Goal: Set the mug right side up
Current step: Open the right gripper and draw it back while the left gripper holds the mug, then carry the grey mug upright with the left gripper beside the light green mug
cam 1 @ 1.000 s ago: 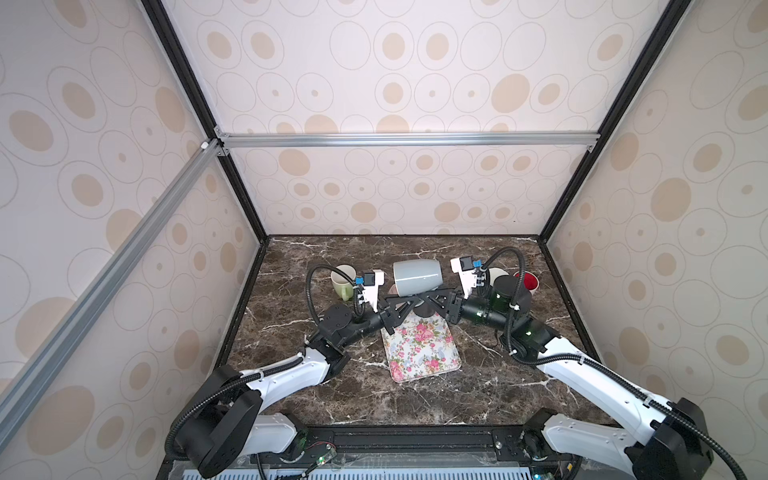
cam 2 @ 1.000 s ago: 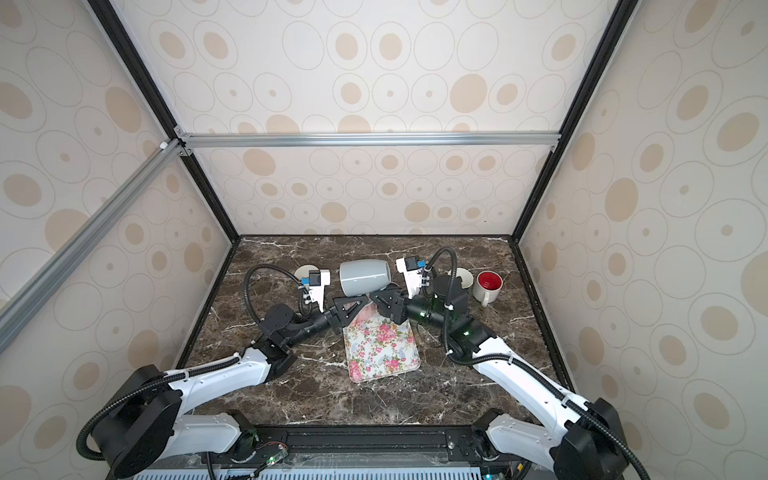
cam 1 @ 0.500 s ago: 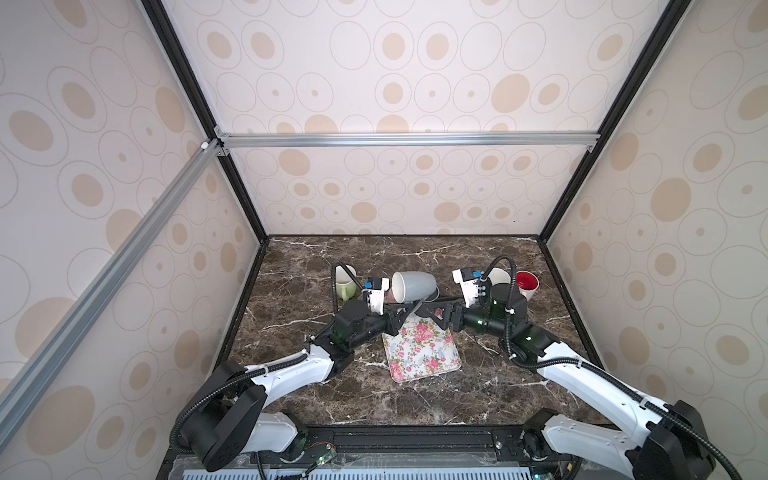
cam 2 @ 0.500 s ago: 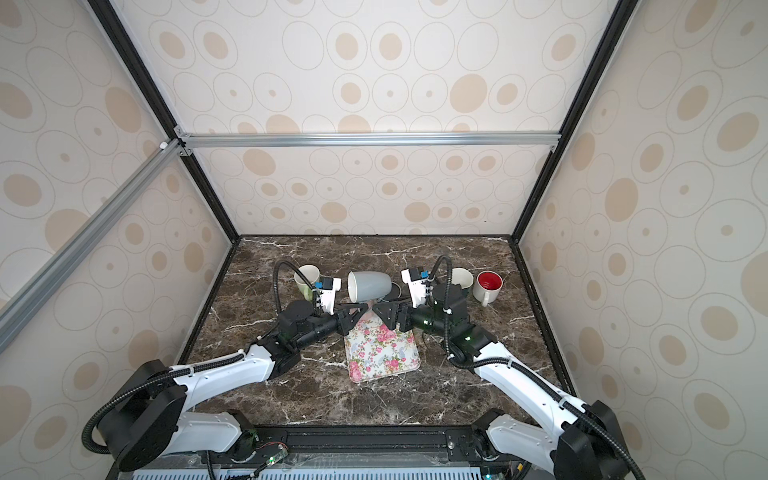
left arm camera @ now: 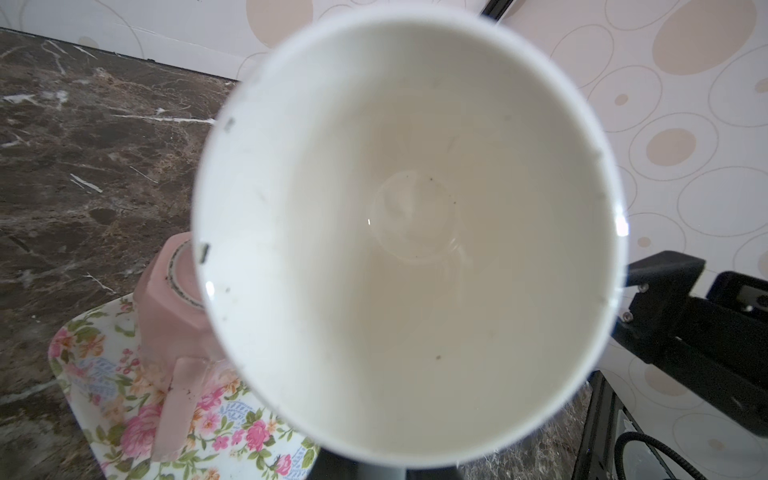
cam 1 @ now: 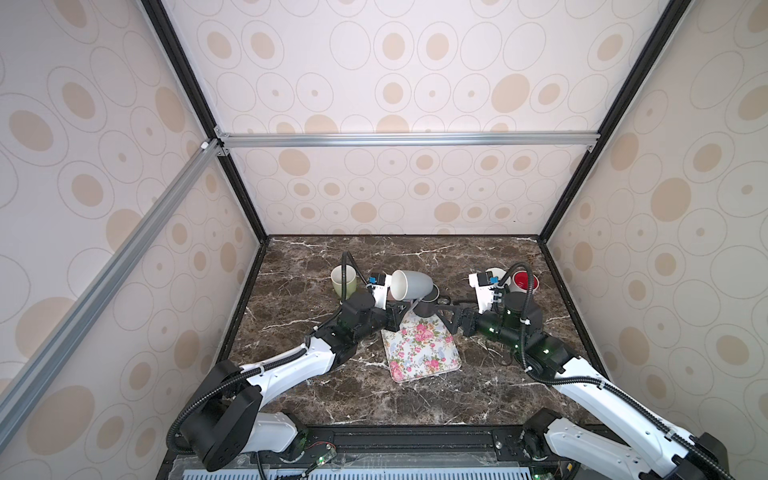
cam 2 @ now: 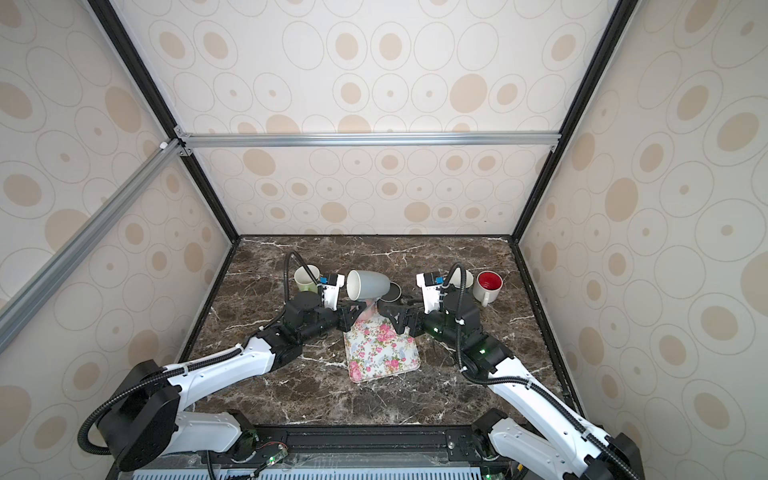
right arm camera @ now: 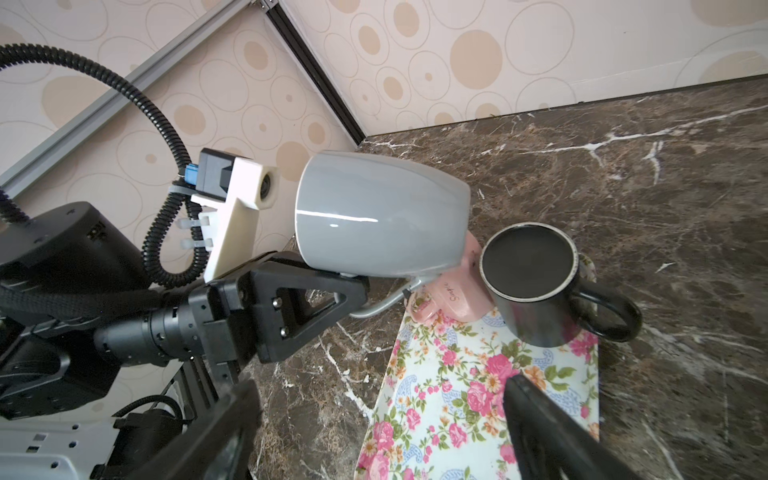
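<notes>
The grey mug hangs on its side above the far end of the floral tray. Its white inside faces the left wrist camera. My left gripper is shut on the mug's handle, under the grey body. My right gripper stands open just right of the mug, holding nothing. In the left wrist view the mug hides my left jaws.
On the tray a black mug stands upright beside a pink mug that is upside down. A green mug stands at the back left. A red mug and a white one stand at the back right.
My right gripper has opened, let go of the grey mug and drawn back to the right. The mug, held by my left gripper alone, has turned its mouth toward the left arm.
</notes>
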`<state>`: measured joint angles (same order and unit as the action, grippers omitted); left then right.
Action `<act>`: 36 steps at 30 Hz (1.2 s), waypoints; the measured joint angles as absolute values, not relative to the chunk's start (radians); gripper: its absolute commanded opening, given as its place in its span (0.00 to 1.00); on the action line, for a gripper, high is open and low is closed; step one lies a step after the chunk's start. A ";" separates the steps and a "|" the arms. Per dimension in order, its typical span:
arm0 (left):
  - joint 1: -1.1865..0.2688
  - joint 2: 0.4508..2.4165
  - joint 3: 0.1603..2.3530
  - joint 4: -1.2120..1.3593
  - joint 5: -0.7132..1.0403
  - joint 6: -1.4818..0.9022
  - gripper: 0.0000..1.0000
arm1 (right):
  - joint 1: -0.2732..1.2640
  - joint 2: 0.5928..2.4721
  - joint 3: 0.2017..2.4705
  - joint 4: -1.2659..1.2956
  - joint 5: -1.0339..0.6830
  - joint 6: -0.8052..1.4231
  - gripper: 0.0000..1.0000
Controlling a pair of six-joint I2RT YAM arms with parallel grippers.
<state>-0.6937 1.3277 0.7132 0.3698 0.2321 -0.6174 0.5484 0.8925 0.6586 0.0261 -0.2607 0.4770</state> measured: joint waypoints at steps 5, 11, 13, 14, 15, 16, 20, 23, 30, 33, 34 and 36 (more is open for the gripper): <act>-0.691 1.328 0.745 0.307 0.212 -0.600 0.00 | 0.548 0.857 0.643 0.000 -0.211 0.472 0.95; -0.686 1.328 0.840 0.146 0.132 -0.557 0.00 | 0.548 0.820 0.628 -0.027 -0.159 0.461 0.94; -0.681 1.325 0.883 0.080 0.082 -0.536 0.00 | 0.548 0.806 0.618 -0.043 -0.136 0.458 0.94; -0.678 1.322 0.897 0.056 0.064 -0.529 0.00 | 0.548 0.799 0.613 -0.049 -0.126 0.456 0.94; -0.672 1.317 0.915 0.022 0.039 -0.521 0.00 | 0.548 0.791 0.609 -0.061 -0.113 0.455 0.94; -0.664 1.311 0.929 -0.007 0.016 -0.514 0.00 | 0.548 0.780 0.605 -0.070 -0.099 0.454 0.94; -0.615 1.293 0.984 -0.125 -0.059 -0.488 0.00 | 0.548 0.746 0.594 -0.107 -0.061 0.451 0.94; -0.554 1.286 1.021 -0.212 -0.119 -0.471 0.00 | 0.548 0.727 0.591 -0.137 -0.047 0.457 0.94; -0.393 1.242 1.065 -0.400 -0.217 -0.447 0.00 | 0.548 0.707 0.580 -0.198 -0.031 0.466 0.93; -0.329 1.235 1.093 -0.449 -0.243 -0.427 0.00 | 0.548 0.696 0.580 -0.229 -0.018 0.466 0.93; -0.308 1.234 1.099 -0.457 -0.249 -0.419 0.00 | 0.548 0.689 0.580 -0.235 -0.014 0.466 0.93; -0.263 1.235 1.105 -0.474 -0.252 -0.404 0.00 | 0.548 0.672 0.580 -0.247 -0.006 0.466 0.93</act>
